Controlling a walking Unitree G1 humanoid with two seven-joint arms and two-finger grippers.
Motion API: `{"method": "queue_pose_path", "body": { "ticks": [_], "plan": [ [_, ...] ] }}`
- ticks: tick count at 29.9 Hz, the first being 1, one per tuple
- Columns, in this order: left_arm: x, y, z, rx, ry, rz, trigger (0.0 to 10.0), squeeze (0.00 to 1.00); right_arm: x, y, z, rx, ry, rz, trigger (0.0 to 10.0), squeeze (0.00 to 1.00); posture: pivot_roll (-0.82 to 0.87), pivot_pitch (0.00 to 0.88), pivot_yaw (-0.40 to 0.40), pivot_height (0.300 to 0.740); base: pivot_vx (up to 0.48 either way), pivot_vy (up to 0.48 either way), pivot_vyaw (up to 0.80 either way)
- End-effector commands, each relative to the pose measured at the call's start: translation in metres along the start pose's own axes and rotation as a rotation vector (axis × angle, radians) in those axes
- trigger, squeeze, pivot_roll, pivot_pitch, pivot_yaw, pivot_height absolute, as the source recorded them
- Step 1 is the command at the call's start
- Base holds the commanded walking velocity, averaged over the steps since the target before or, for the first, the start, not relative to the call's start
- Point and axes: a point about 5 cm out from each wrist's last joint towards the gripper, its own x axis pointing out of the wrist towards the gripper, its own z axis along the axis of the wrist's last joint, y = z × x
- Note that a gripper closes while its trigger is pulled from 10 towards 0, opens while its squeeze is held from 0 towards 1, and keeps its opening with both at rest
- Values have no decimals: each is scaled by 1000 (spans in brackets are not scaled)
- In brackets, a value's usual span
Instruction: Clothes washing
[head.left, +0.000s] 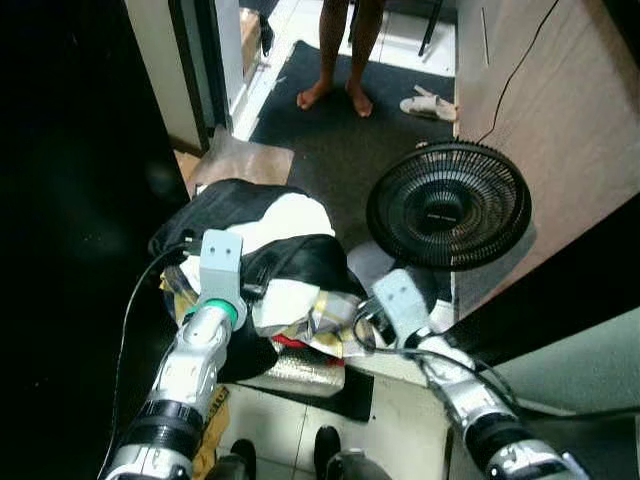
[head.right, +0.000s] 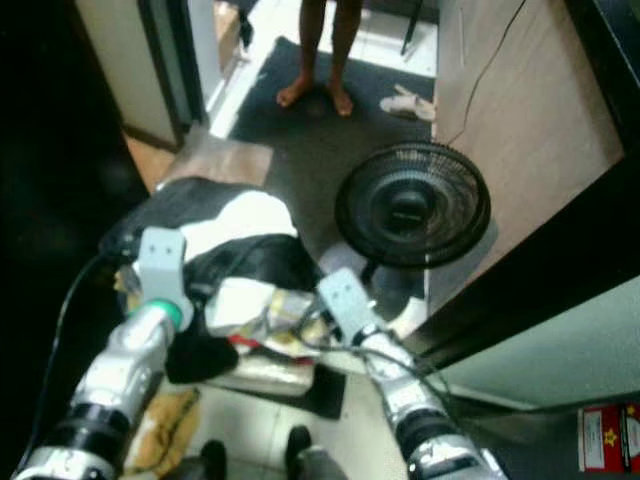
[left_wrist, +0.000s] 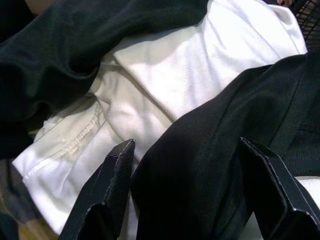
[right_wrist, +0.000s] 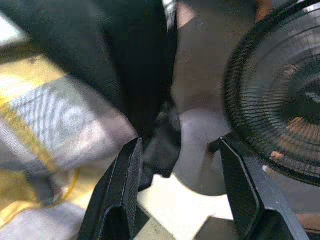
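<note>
Laundry pile (head.left: 270, 270): I found the clothes heaped on the floor directly before the robot — black and white garments on top, with striped yellow-grey cloth and a bit of red lower down at the near edge.

Black garment (left_wrist: 220, 150): in the left wrist view it lay across a white garment (left_wrist: 165, 85), filling the gap between the two fingers.

Left gripper (left_wrist: 192, 185): I had it lowered onto the top of the pile with its fingers spread wide; the black cloth sat between them, but the jaws had not closed, so I judged nothing was gripped.

Right gripper (right_wrist: 182, 190): it was at the pile's right edge, near the floor, fingers likewise apart; a dark fold hung beside one finger and bare floor showed between them. It held nothing.

Fan (head.left: 448, 205): a round black floor fan stood just beside the pile on the robot's right, close to the right gripper — I judged it a thing to avoid snagging.

Surroundings: a dark mat (head.left: 330, 130) lay beyond the pile; a person's bare feet (head.left: 335, 97) stood on it, with a pair of pale sandals (head.left: 430, 104) near the wall.

Washing machine: I could not make one out in these views.

Progress: early, by my reading — the clothes were all on the floor and ungrasped.

Remaining: closing on a garment, lifting it, carrying it to the washer, loading.
</note>
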Motion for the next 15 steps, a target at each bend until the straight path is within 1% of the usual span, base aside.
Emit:
{"method": "queue_pose_path", "body": {
  "ticks": [1, 2, 4, 5, 6, 9, 14, 15],
  "plan": [
    [-2, -4, -11, 6, 39, -10, 10000, 0, 0, -8, -6, 7, 48, -38, 10000, 0, 58, 412, -4, 740, 0, 0, 0],
    [-2, -4, -11, 6, 39, -10, 10000, 0, 0, -8, -6, 7, 48, -38, 10000, 0, 58, 412, -4, 740, 0, 0, 0],
    [-2, -5, -10, 7, 38, -12, 10000, 0, 7, -16, 6, 17, 39, -63, 10000, 0, 63, 416, -4, 740, 0, 0, 0],
    [-2, -5, -11, 7, 38, -12, 10000, 0, 11, -16, 11, 20, 33, -61, 10000, 0, 66, 419, -5, 740, 0, 0, 0],
    [-2, -5, -11, 7, 38, -12, 10000, 0, 11, -16, 11, 20, 33, -61, 10000, 0, 66, 419, -5, 740, 0, 0, 0],
    [-4, -3, -12, 7, 40, -8, 10000, 0, 17, -9, 21, 37, 18, -39, 10000, 0, 81, 427, -9, 740, 0, 0, 0],
    [-6, -3, -13, 7, 42, -4, 10000, 0, 21, -5, 27, 56, 0, -27, 10000, 0, 86, 430, -14, 740, 0, 0, 0],
    [-7, -1, -14, 6, 44, 1, 10000, 0, 24, -1, 35, 72, -21, -14, 10000, 0, 85, 430, -18, 740, 0, 0, 0]
  ]
}}
